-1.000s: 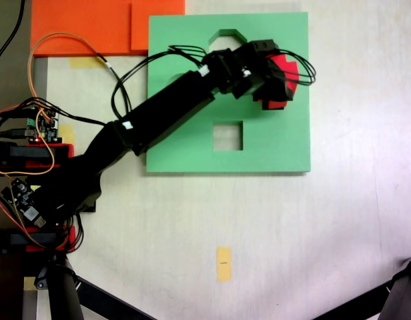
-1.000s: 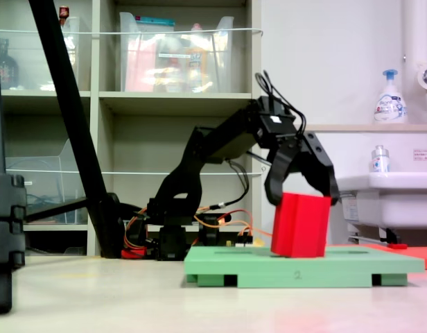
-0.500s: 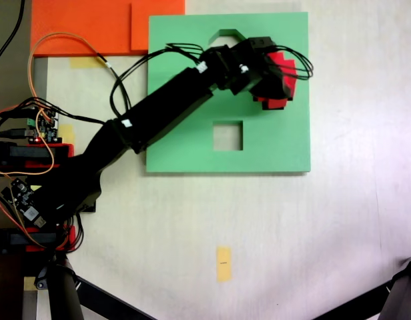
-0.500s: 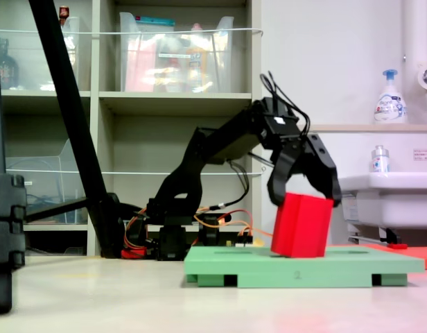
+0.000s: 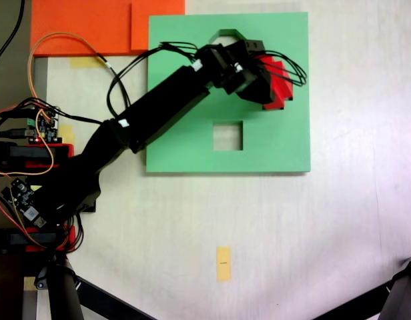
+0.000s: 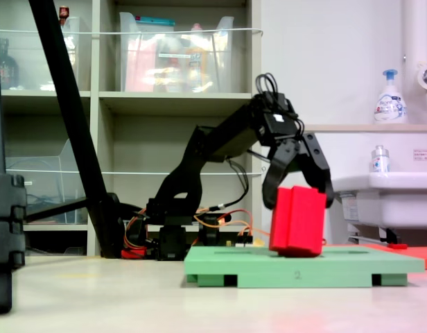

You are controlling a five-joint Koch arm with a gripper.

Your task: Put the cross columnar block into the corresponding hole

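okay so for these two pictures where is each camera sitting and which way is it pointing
First exterior view: overhead, looking straight down on the green board; the whole black arm shows, reaching from the first exterior view's left.
Second exterior view: near tabletop level, looking sideways at the board's edge, shelves and a sink behind; arm and base in profile.
Shared: both show the gripper shut on the red cross block over the board.

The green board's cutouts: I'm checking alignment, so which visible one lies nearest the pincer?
The octagonal cutout at the board's top edge in the first exterior view, just beside the pincer; the square cutout sits farther away.
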